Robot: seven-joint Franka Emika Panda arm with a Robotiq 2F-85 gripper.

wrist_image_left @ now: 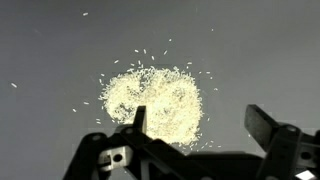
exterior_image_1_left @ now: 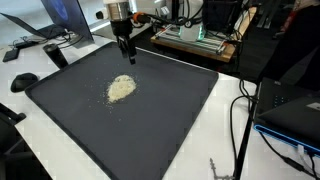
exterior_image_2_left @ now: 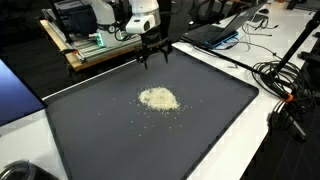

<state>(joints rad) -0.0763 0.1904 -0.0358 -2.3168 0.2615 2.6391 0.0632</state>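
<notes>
Gripper point(exterior_image_1_left: 127, 57) poised near far edge of mat, fingers spread

Hanging straight down from the arm, wrist vertical, fingertips aimed at the dark mat point(exterior_image_1_left: 150, 130) without touching it. Set near the mat's far edge, just in front of the wooden shelf with electronics point(exterior_image_2_left: 85, 52). Fingers wide apart, nothing between them, nothing clamped. From the wrist: two black fingers point(wrist_image_left: 262, 125) rising from the bottom of the frame, with the pile of pale grains point(wrist_image_left: 155, 100) beyond and partly between them. Pile lying loose around the middle of the mat, a rough round heap with stray grains scattered about it, near the gripper yet apart from it, on the side toward the mat's centre. White tabletop point(exterior_image_1_left: 225, 130) under the mat, black cables point(exterior_image_2_left: 285, 85) and a laptop point(exterior_image_2_left: 215, 35) along its rim. Any lettering on the gear behind too small to read.
</notes>
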